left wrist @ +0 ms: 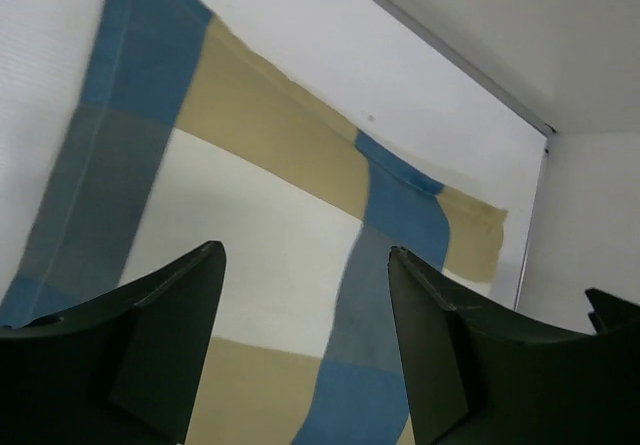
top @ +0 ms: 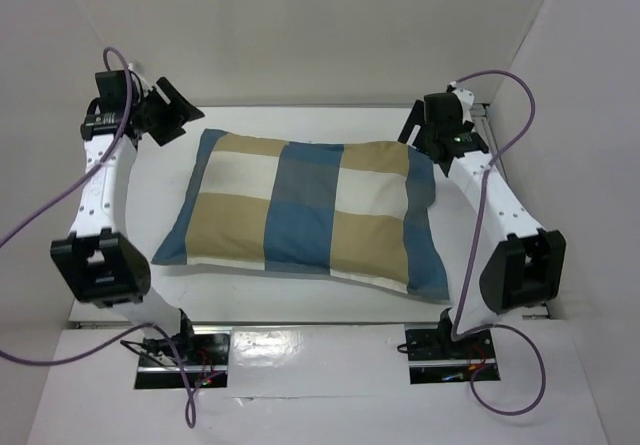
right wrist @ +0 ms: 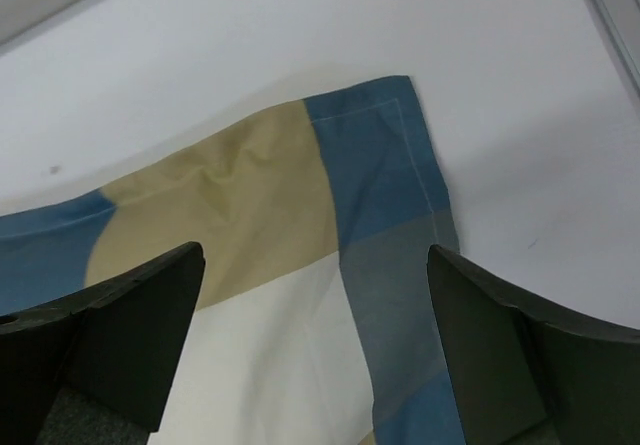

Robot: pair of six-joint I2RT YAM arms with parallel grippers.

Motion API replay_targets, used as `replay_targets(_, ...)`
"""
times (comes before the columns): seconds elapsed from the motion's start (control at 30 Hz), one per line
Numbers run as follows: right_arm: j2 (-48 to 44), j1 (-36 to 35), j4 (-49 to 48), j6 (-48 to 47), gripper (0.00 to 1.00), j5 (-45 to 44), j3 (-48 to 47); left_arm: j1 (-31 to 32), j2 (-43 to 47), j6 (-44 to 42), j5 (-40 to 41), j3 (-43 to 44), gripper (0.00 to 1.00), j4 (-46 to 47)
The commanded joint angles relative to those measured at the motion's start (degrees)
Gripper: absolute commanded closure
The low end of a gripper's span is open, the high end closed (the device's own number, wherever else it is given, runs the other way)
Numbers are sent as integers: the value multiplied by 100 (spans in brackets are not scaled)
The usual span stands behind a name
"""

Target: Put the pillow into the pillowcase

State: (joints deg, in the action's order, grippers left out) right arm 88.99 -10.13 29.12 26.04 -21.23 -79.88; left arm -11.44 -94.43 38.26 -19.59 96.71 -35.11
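Pillowcase (top: pixel 310 210) lies flat and filled out in the middle of the worktop (top: pixel 130 195), long side across; the pillow itself shows nowhere, and judging by the plump swell of the cloth it sits inside; task looks all but finished.

Left end effector (top: pixel 165 110) hangs off the far left corner of the cover, jaws spread, nothing between them; right end effector (top: pixel 425 130) hangs by the far right corner, jaws spread wide, also pinching nothing; neither touches the cloth as far as the wrist views show.

Step in hand, by my reading: letting go and backing off. To do it well: lift straight up and away from the corners so no jaw tip snags the thin edge and drags the cover askew; keep the jaws apart while clearing; check each side for filling poking out. Which side has the opening I cannot tell.

Materials: cover is thin matte woven cloth in big blue, tan and cream checks; a stitched line runs inside the blue border; corners lie limp and flat; middle is soft, puffed, faintly creased; worktop smooth, white, hard; jaws dark, rigid, wedge-shaped.
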Motion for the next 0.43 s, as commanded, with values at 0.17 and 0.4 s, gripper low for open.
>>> replay_targets(0.17,-1331,125,478,339,0,-222,710,774,2437,-530,-572,-1961,23,399)
replay_targets(0.4,-1893,292,412,120,2,-259,1421,1127,3159,-741,-370,-2261,20,567)
